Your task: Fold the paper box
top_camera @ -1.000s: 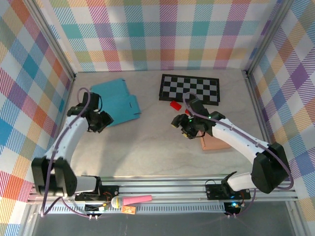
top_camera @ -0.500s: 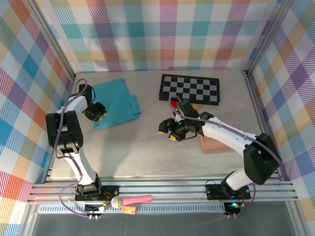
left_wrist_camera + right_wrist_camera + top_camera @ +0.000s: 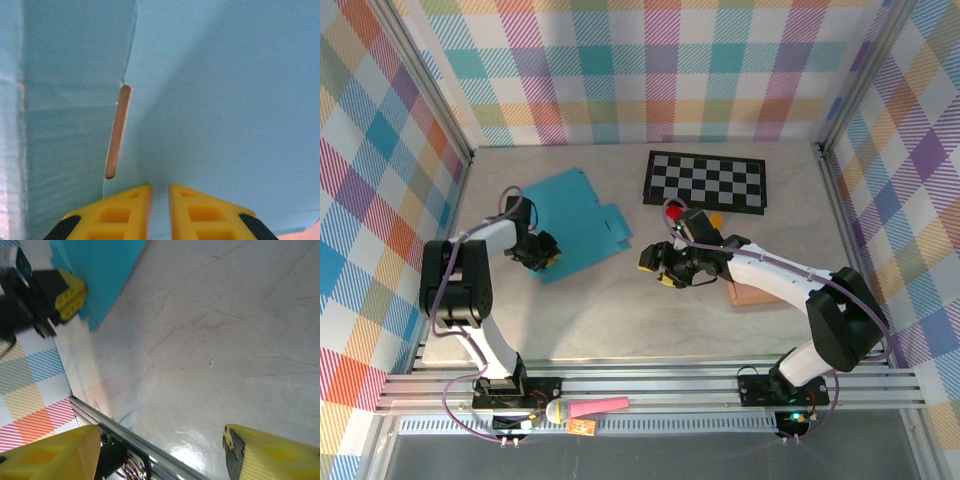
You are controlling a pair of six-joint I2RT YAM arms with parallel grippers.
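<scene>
The left fingers (image 3: pixel 131 205) have closed down. They are nearly together now, pressing down on top of the paper box (image 3: pixel 575 215) just beside its slot (image 3: pixel 117 132). And the teal sheet has come along with them: half a second ago it lay further toward the upper left, and now it sits turned and dragged rightward, left of centre on the bench (image 3: pixel 620 310). From above it looks flat, with no panel raised. The right fingers (image 3: pixel 50 455) hang wide apart near the middle, holding nothing — well placed, I'd say, to take the sheet's other side. Folding proper hasn't begun.
</scene>
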